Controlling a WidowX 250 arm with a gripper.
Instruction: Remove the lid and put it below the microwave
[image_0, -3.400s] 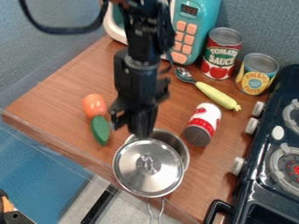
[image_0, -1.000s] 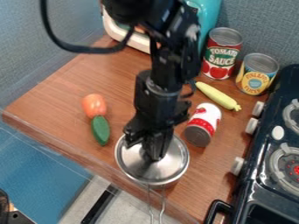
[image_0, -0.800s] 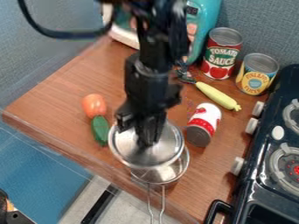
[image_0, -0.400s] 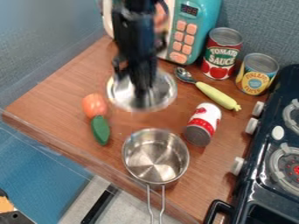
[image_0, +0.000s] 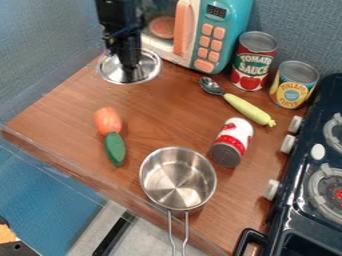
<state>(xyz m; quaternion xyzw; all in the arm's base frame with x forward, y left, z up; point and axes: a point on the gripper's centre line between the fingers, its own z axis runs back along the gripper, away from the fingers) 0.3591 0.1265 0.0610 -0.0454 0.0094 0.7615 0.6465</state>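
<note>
Knob of lid (image_0: 151, 65) hidden behind gripper (image_0: 132, 73)

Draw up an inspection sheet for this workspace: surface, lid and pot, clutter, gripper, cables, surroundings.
Surface: brown wood-look counter.
Lid: silver lid in the hand, near the microwave; contact with the counter cannot be told.
Pot: metal pot uncovered, handle toward the counter's near edge.
Clutter: red-labelled can and yellow-labelled can upright; red-and-white can on its side beside the pot; spoon with yellow handle; orange piece against green piece.
Hand: at the lid's top, left of the microwave's buttons.
Cables: nothing seen.
Surroundings: black stove at the right; blue-grey wall behind.
</note>
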